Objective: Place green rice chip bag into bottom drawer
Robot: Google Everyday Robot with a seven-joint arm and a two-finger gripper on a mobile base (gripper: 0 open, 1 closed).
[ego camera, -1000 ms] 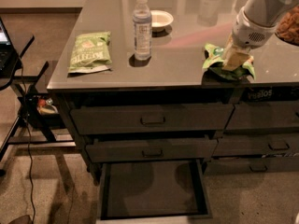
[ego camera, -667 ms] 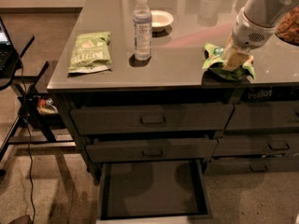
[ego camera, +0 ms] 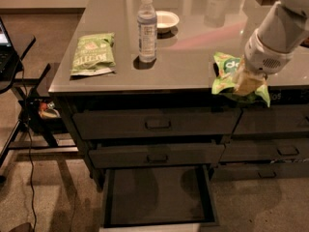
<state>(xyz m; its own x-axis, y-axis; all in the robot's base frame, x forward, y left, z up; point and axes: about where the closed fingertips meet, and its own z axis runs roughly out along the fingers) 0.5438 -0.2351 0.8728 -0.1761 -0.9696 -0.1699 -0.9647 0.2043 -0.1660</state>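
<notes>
Hand (ego camera: 247, 82) clamped on bright green crinkly rice chip bag (ego camera: 226, 74), white lettering unreadable, overhanging front edge of grey tabletop (ego camera: 183, 57); deep dark grey bottom drawer (ego camera: 157, 195) open below-left.

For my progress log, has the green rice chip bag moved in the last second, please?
Yes: held in the gripper, the green rice chip bag came forward and now overhangs the counter at its front edge.

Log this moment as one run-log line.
gripper: shut on green rice chip bag | bag: overhanging counter front edge | bottom drawer: open
</notes>
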